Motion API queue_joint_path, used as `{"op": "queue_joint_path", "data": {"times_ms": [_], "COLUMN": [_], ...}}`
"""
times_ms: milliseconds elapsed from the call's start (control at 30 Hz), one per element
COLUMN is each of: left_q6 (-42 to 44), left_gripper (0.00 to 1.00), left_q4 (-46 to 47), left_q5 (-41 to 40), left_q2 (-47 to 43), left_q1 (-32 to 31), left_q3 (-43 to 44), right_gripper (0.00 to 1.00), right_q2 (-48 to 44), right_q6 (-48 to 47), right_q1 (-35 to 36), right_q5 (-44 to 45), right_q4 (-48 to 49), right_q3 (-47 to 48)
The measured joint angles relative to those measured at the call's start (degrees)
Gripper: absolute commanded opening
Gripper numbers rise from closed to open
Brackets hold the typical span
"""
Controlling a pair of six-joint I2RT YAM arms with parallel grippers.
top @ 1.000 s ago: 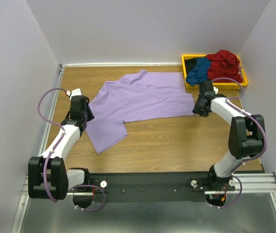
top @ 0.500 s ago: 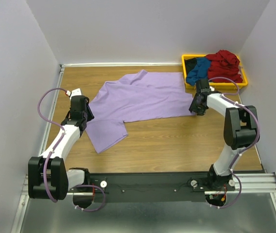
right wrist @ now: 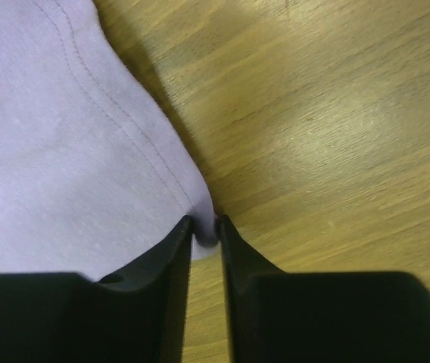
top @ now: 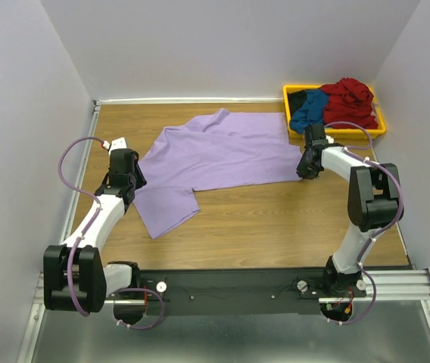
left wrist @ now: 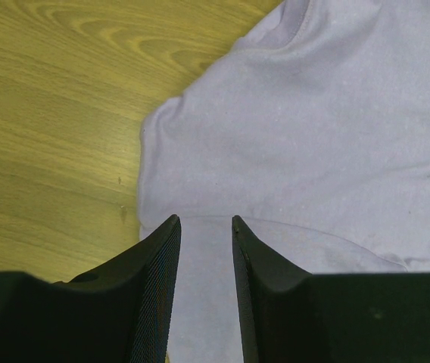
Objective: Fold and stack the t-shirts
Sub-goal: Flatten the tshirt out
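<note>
A large lavender t-shirt (top: 222, 151) lies spread flat on the wooden table. My right gripper (top: 303, 172) is at its right hem corner. In the right wrist view the right gripper (right wrist: 204, 223) is shut on that stitched corner of the lavender t-shirt (right wrist: 48, 151), with cloth bunched between the tips. My left gripper (top: 132, 175) sits at the shirt's left side, by a sleeve. In the left wrist view the left gripper (left wrist: 205, 221) is open, and flat lavender t-shirt cloth (left wrist: 313, 136) shows through the gap. Dark red (top: 349, 98), blue (top: 308, 111) and black (top: 297, 98) t-shirts are piled at the back right.
The piled shirts sit in a yellow bin (top: 359, 134) in the back right corner, just behind the right gripper. Grey walls close in the table on the left, back and right. Bare wood (top: 275, 219) lies in front of the lavender shirt.
The right gripper has shifted slightly left onto the shirt's hem corner and its jaws have narrowed around the cloth. The left arm has not moved.
</note>
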Motion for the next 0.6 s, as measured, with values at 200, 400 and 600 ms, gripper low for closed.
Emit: {"op": "queue_joint_path", "data": {"times_ms": [200,400,600], "left_q6": [-0.6,-2.0,-3.0], "left_gripper": [0.43,0.43,0.31], "left_q4": [-0.2,-2.1,-3.0], "left_q5": [0.0,-0.3,-0.3], "left_q2": [-0.5,1.0,7.9], "left_q1": [0.0,0.0,0.0], "left_q3": [0.0,0.4,1.4], "right_gripper": [0.01,0.01,0.01], "right_q2": [-1.1,-2.3,-3.1], "right_q6": [0.0,-1.0,-2.1], "right_q1": [0.0,0.0,0.4], "right_q5": [-0.2,-0.2,-0.5], "right_q4": [2.2,1.9,0.8], "right_q3": [-1.8,-3.0,-3.5]}}
